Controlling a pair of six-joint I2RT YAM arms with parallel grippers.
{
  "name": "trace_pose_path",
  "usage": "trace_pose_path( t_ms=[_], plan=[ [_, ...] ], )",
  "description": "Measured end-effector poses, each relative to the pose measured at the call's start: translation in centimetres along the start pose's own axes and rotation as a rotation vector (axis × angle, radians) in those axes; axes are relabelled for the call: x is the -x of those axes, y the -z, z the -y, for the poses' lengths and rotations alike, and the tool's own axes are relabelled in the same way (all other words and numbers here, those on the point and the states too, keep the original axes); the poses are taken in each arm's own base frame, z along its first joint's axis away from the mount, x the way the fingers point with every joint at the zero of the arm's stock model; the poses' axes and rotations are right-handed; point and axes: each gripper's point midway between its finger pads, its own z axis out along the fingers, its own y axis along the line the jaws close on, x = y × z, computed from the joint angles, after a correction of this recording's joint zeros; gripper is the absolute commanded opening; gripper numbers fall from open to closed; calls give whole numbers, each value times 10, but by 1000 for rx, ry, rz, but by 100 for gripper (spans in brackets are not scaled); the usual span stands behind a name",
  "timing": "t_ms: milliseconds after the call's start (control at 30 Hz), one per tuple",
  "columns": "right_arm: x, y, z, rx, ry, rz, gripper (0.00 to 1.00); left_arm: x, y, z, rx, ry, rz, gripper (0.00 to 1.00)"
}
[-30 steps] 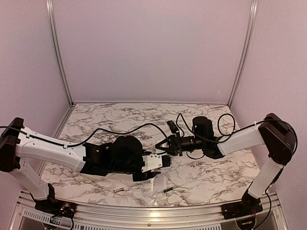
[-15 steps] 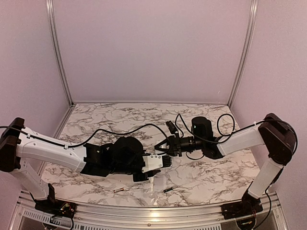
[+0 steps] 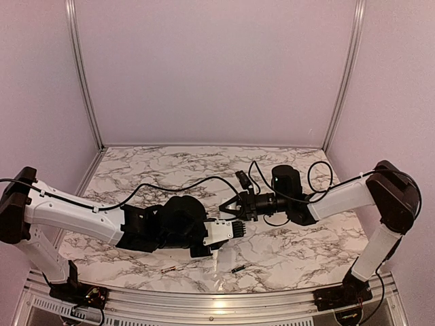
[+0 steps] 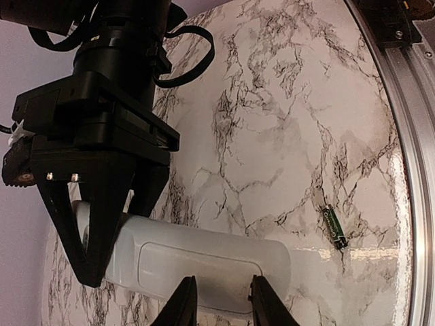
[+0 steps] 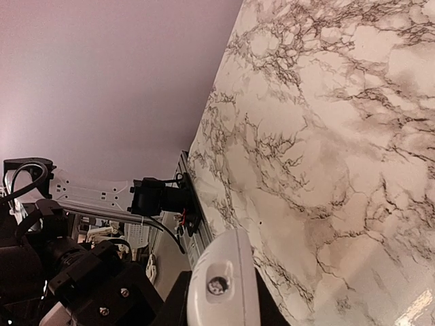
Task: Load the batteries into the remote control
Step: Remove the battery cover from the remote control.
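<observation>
- While the remote control (image 4: 204, 261) hangs clear of the marble surface (image 3: 292, 248), its plain white back faces the left wrist camera, long axis roughly level.
- Back shows the outline of a rectangular cover panel (image 4: 197, 268), in place on the body.
- Right tool (image 3: 228, 211): black fingers straddle one end of the remote control, one finger across the back, the other passing behind it. Reads as clamped on that end.
- Right wrist view: a rounded white end of the remote control sits at bottom centre, between the jaws.
- Left tool (image 4: 221, 286): fingers a little apart, both tips lying over the back by the lower long edge, one beside the end of the cover panel. Nothing sits between them. Whether they touch the plastic cannot be told.
- Dark battery (image 4: 333, 228): lies flat on the surface, apart from the free end of the remote control, near the aluminium rail (image 4: 418, 204).
- Light battery (image 3: 170, 270): flat on the surface by the near edge, well apart from the dark battery, on the left arm's side.
</observation>
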Motion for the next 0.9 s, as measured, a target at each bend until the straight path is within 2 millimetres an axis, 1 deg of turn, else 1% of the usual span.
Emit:
trace_pose_path(
  t_ms=[533, 900],
  plan=[
    [4, -2, -3, 26, -26, 12, 0, 3, 9, -5, 29, -18, 14, 29],
    [2, -4, 5, 12, -44, 8, 0, 9, 18, -10, 41, -10, 40, 29]
  ],
)
